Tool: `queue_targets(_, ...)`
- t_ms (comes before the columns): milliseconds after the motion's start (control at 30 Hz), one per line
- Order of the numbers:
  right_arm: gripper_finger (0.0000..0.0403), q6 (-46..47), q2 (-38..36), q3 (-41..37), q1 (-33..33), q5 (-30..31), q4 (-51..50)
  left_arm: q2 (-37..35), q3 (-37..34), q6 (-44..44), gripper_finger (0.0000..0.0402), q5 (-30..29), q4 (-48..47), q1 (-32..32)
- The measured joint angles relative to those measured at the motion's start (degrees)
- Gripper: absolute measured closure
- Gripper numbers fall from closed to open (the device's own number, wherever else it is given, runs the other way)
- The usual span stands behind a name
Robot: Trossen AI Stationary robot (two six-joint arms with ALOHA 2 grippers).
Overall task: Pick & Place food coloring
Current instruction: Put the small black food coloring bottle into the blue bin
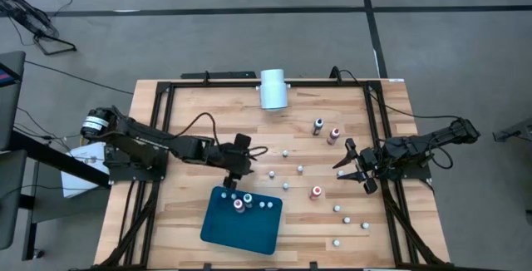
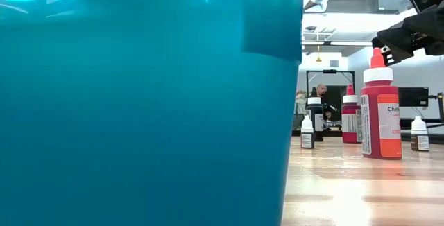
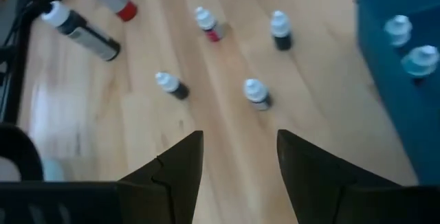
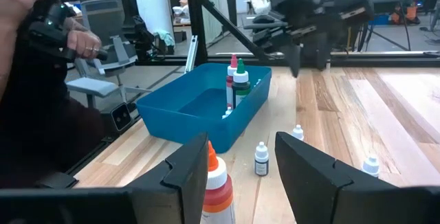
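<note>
Teal tray (image 2: 139,101) blocking view, bottles (image 2: 381,108) behind

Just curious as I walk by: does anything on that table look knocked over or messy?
Nothing looks knocked over: the white cylinder stands upright at the table's far edge. The small bottles stand scattered and upright, some already in the teal tray. Nothing looks spilled.

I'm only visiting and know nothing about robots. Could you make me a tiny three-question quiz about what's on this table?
1. True or false: the left gripper is holding a bottle.
2. What holds some bottles already? A) teal tray B) white cylinder C) the floor
3. Fill in: the right gripper is open and ____.

Key: 1 false, it is open and empty above bare wood; 2 A; 3 empty.
</note>
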Motion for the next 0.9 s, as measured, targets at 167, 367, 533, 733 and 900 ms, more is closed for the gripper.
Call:
queue_targets(167,0.0244,0.00,0.00,0.00,0.01,0.00,0.00,2.79,5.33,-0.91,0.0223,1.24,-6.86,2.23)
queue_targets(367,0.0244,-0.01,0.01,-0.02,-0.02,-0.02,0.13,9.87,15.08,-0.68,0.0223,7.50,-15.31,2.36)
queue_targets(533,0.0244,0.00,-0.01,-0.02,0.01,-0.04,0.22,15.88,21.44,2.38,0.0223,9.03,-17.98,3.18)
queue_targets(733,0.0244,0.00,0.00,-0.02,0.01,-0.02,0.08,21.06,26.86,3.69,0.0223,10.43,-21.49,4.63)
queue_targets(900,0.0244,0.00,-0.01,-0.02,0.01,-0.02,0.06,23.32,28.23,4.10,0.0223,12.78,-22.45,4.58)
